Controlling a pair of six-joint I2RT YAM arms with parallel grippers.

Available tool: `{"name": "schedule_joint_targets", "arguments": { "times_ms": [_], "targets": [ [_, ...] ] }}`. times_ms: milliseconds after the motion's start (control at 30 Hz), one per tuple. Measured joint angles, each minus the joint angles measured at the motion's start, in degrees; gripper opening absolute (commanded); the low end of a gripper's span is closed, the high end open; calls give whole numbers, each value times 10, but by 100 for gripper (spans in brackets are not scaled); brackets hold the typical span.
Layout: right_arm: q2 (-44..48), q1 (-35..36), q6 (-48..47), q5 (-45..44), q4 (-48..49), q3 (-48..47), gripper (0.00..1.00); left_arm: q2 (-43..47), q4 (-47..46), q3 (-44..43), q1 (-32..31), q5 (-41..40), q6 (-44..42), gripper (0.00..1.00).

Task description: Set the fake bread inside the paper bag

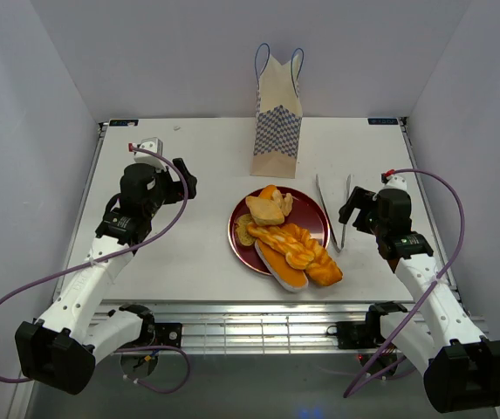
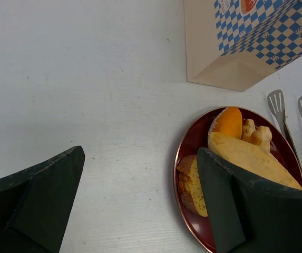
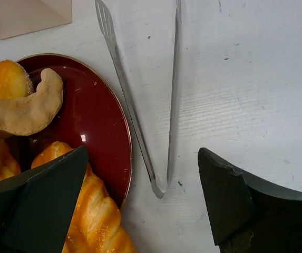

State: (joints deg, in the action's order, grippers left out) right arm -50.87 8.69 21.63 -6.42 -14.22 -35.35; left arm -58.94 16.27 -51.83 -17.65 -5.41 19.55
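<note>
The fake bread lies piled on a dark red plate (image 1: 312, 214) at the table's middle: a braided loaf (image 1: 302, 249), an oval roll (image 1: 283, 264) and small slices (image 1: 265, 208). The paper bag (image 1: 277, 122) stands upright behind the plate, tan with a blue checkered lower half. My left gripper (image 1: 187, 179) is open and empty over bare table left of the plate; its wrist view shows the plate (image 2: 193, 139), a slice (image 2: 190, 182) and the bag (image 2: 235, 47). My right gripper (image 1: 352, 209) is open and empty just right of the plate, above the tongs' hinge; the loaf (image 3: 95, 211) shows beside its left finger.
Metal tongs (image 1: 335, 209) lie on the table right of the plate, tips toward the back, also in the right wrist view (image 3: 124, 89) and the left wrist view (image 2: 280, 110). White walls enclose the table on three sides.
</note>
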Motion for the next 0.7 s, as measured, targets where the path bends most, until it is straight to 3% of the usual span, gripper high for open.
{"name": "schedule_joint_targets", "arguments": {
  "times_ms": [300,700],
  "targets": [
    [-13,0,-13,11,21,4,90,0,0,0,0,3,0,98],
    [-158,0,-81,26,32,-46,90,-2,0,0,0,8,0,98]
  ]
}}
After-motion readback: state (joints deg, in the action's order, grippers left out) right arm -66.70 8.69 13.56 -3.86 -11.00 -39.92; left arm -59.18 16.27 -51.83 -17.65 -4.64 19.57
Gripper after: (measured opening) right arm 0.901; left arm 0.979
